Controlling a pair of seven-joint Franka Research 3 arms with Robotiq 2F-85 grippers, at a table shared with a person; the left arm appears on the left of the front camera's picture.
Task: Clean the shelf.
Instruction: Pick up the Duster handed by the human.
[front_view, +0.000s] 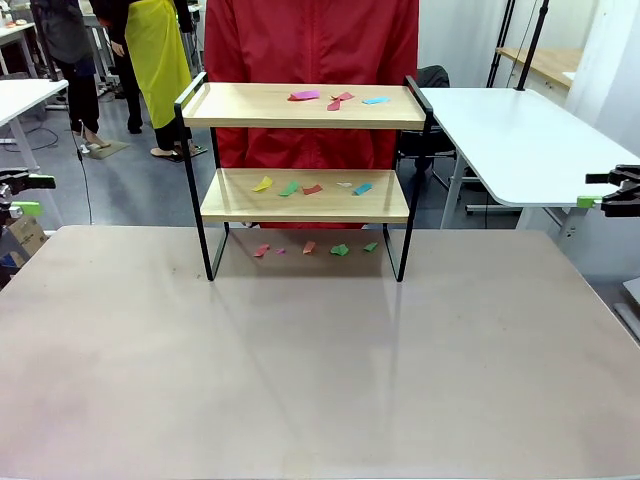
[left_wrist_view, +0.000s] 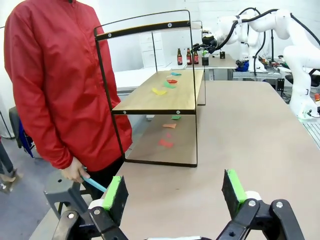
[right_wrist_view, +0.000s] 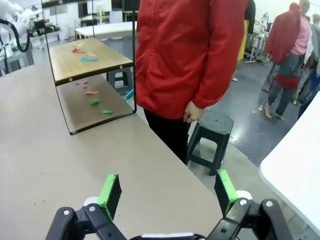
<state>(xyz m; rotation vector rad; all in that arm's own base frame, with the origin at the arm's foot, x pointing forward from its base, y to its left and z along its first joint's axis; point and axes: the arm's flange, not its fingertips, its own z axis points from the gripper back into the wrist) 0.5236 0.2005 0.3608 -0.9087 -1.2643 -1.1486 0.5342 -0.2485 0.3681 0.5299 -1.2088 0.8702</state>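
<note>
Front view: a two-tier shelf of light wood and thin black frame stands at the far middle of the bench, its legs on the bench top. Small coloured scraps lie on both boards, and more lie on the bench beneath the lower board. A person in a red jacket stands just behind the shelf. The left end effector sits at the left edge and the right end effector at the right edge. Both are well apart from the shelf, fingers spread, nothing between them.

Left wrist view: the left end effector's green pads stand wide apart above the bench, holding nothing. The shelf is ahead, seen from its end. The person's hand hangs low near the bench corner with a slim blue object I cannot identify.

Right wrist view: the right end effector's fingers are wide apart and empty. The shelf stands far off at upper left. A black stool stands beside the person.
</note>
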